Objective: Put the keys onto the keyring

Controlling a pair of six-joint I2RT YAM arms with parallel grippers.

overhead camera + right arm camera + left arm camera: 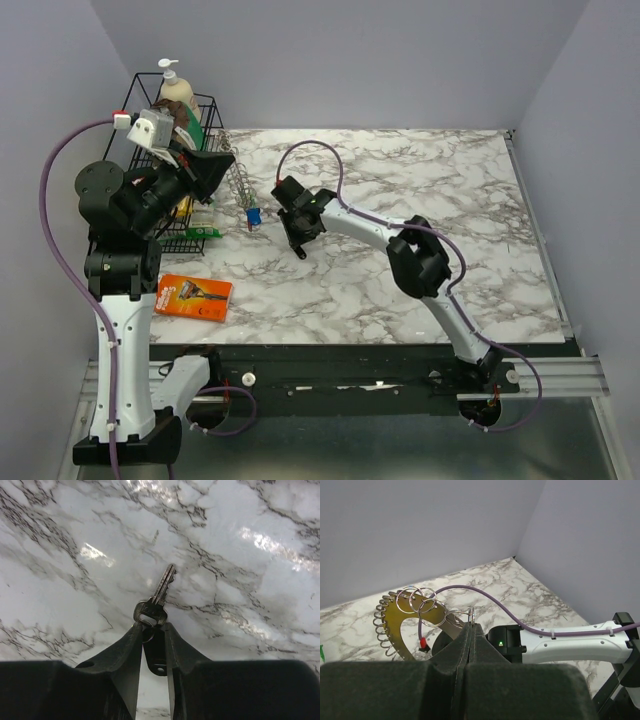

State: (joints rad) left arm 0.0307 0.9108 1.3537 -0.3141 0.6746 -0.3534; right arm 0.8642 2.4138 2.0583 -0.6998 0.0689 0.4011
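The keyring (390,622), a gear-like ring fringed with small wire loops, hangs off a short chain of split rings (420,605). My left gripper (471,622) is shut on the last small ring of that chain. From above, the keyring (241,187) hangs just right of my raised left gripper (228,163). A blue-headed key (253,216) shows just below it; whether it hangs or lies on the table I cannot tell. My right gripper (154,626) is shut on a black tag (156,652) carrying a dark metal key (159,597), which points away over the marble. This gripper (298,232) sits right of the keyring.
A black wire basket (140,100) with a lotion bottle (176,88) stands at the back left, behind my left arm. An orange razor pack (195,297) lies near the front left edge. My right arm's purple cable (520,622) arcs between the two grippers.
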